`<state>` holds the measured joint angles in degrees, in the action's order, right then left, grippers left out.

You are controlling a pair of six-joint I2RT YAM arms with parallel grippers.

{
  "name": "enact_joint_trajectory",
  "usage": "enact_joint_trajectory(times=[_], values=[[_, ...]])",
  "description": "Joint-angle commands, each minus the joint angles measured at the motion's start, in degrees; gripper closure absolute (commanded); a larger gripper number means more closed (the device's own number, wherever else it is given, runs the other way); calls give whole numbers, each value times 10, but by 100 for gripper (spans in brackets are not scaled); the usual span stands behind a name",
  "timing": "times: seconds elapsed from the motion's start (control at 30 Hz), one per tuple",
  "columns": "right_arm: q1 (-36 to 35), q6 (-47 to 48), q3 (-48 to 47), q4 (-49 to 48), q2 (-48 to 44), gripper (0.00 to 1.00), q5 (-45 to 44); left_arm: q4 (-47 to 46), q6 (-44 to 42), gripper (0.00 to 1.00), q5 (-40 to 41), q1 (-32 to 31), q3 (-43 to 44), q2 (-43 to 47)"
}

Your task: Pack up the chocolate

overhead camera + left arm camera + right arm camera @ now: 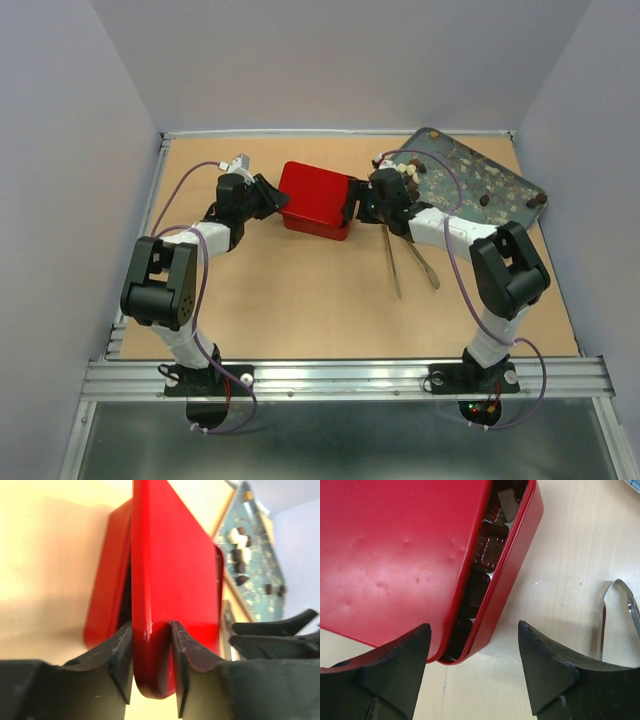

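Glossy red metal lid [395, 555], matt black right claw [474, 626], pale wooden tabletop [560, 580].

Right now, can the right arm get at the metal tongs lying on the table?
Probably yes. The right gripper is open and empty, and the metal tongs lie on the table beside it, with nothing between. The red box, its red lid pinched by the left gripper, sits on the other side.
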<state>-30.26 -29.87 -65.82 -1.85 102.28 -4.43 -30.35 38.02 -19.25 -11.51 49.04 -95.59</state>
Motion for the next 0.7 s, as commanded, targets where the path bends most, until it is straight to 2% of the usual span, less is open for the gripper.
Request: enact_joint_trajectory(times=[0.0,0.67], values=[[6,-12,-39,-27,4,25,11,101,-102,56,76,3,5,-16],[8,-15,-56,-46,41,25,40,85,-117,53,47,-1,36,-75]])
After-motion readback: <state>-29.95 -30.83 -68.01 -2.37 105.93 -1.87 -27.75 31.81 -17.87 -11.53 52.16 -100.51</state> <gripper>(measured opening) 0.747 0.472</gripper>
